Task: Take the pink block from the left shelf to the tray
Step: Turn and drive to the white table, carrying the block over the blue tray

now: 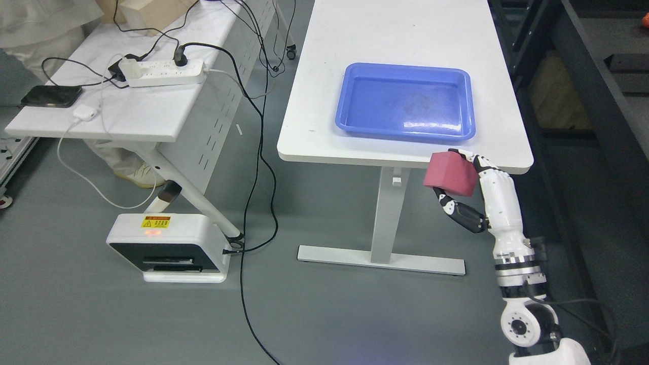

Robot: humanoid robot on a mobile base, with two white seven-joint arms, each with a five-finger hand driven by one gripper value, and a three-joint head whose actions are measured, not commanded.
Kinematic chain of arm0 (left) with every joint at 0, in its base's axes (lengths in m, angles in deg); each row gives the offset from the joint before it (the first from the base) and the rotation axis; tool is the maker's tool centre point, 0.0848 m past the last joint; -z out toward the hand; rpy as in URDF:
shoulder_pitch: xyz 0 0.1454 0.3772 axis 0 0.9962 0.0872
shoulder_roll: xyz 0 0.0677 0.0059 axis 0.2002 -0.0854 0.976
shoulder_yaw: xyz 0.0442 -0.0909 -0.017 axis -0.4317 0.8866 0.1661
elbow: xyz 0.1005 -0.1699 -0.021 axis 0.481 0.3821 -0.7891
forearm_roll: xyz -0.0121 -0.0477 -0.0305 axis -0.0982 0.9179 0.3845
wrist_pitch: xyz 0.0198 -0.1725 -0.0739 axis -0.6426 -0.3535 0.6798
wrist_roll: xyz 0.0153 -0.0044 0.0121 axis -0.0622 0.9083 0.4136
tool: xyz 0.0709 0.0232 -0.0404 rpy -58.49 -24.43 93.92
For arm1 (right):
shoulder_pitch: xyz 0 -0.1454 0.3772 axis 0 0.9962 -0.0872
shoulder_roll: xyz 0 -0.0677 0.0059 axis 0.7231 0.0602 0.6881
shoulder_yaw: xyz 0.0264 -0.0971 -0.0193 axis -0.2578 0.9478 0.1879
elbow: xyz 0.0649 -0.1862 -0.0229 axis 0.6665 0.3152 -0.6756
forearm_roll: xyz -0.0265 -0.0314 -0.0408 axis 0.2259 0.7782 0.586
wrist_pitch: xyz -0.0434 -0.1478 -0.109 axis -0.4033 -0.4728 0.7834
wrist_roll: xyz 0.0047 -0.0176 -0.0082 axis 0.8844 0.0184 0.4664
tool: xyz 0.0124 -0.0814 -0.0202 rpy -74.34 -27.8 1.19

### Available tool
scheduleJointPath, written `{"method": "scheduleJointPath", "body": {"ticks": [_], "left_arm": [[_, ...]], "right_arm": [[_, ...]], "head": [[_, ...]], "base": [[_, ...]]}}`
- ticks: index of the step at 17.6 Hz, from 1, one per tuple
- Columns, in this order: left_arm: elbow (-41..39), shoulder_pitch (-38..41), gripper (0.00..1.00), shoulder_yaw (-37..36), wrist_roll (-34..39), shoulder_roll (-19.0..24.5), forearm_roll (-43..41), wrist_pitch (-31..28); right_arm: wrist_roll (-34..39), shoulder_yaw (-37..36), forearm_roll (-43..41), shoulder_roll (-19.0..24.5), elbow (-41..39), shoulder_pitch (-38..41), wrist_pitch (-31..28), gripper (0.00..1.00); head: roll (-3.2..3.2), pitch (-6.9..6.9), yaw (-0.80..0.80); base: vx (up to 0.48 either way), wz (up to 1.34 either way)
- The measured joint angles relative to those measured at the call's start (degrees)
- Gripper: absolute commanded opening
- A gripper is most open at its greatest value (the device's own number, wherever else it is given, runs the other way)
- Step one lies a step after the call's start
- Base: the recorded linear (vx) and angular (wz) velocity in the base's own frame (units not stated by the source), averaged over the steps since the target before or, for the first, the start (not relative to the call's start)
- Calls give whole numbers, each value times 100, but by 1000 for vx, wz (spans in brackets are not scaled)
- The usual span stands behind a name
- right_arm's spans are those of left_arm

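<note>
Far left: white side table (152, 109) carrying a black phone (50, 96), a white earbud case (84, 112) and a white power strip (165, 72) with a black plug (180, 56) in it; cables trail off the edge to the floor. A person's shoe (139, 176) shows under the table. Below it, a white floor unit (167, 247) bears a yellow warning sticker (155, 221); its print is too small to read.

Centre: white desk (395, 45) with a blue tray (405, 101) near its front edge; nothing lies inside the tray.

Right: right hand (469, 187) comes up from the lower right corner, fingers and thumb clamped on the pink block (450, 173). The block is held in the air just in front of the desk's front edge, below the tray and not in it. Dark shelving (598, 91) stands at far right.
</note>
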Motion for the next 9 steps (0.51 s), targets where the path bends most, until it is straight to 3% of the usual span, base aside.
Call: {"method": "scheduleJointPath", "body": {"ticks": [9], "left_arm": [[0, 0, 100, 0, 0, 0, 0, 0]], "right_arm": [[16, 0, 20, 0, -1, -73, -12, 3]], "head": [[0, 0, 0]], "base": [[271, -91]]}}
